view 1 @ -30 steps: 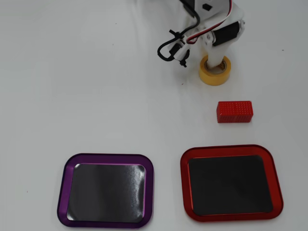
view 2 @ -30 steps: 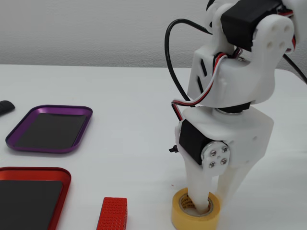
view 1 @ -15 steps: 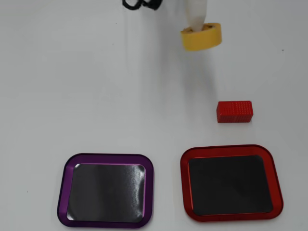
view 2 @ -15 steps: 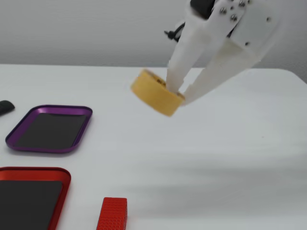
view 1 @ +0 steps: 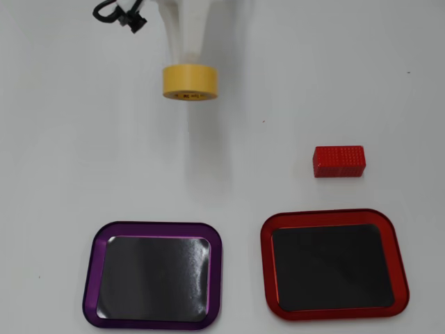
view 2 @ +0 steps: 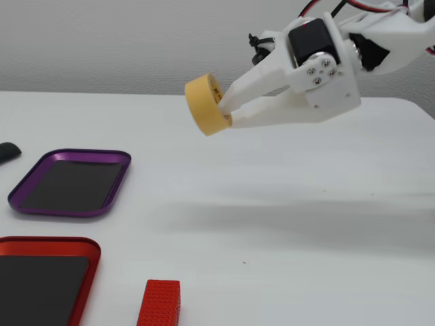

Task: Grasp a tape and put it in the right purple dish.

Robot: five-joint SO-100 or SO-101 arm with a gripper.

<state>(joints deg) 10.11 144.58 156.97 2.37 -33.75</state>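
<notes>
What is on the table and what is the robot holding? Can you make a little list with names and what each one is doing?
gripper: shut on the tape, up in the air
tape: yellow roll, lifted off the table, tipped on its side in the fixed view
purple dish: empty, on the table, left of the red dish in the overhead view
red dish: empty, on the table
red block: lying on the table, outside both dishes
table: white
</notes>
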